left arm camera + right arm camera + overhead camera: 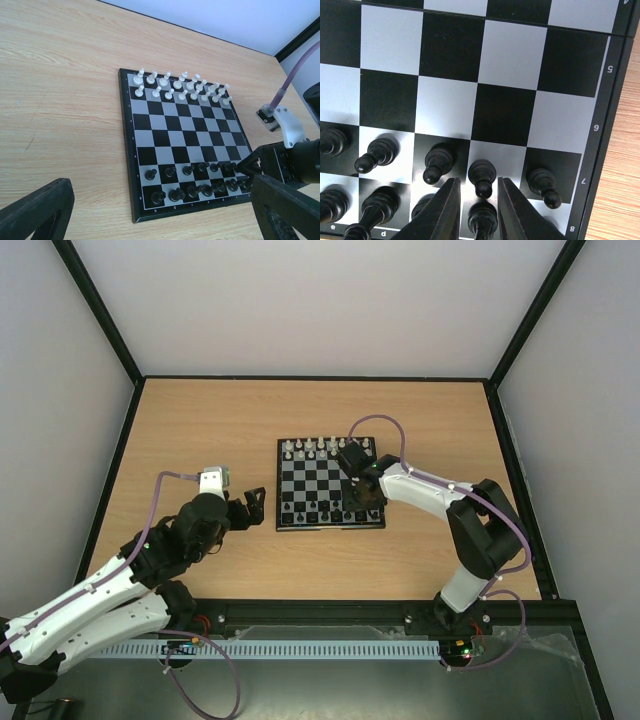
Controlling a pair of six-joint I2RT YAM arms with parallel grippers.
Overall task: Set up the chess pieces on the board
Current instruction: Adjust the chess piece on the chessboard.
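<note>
Chess pieces [379,154] in black stand in two rows along the near edge of the board [450,55]. The right pincer [479,184] straddles one back-row piece [481,217] near the right-hand corner. Its fingers are set narrow and just beside the piece; whether the pads touch it cannot be told.

For a clean grip, I judge it best to centre the fingers on that piece alone. A pawn [482,175] sits just beyond the tips and neighbours crowd both sides, so any lift should go straight up, without sweeping.

Only the right wrist view shows this tight spacing. The top view hides it under the right arm [420,485], but shows the left pincer [250,507] wide open and empty over the table [200,420], left of the board. The left wrist view adds the white pieces [180,85], ranked on the far rows.
</note>
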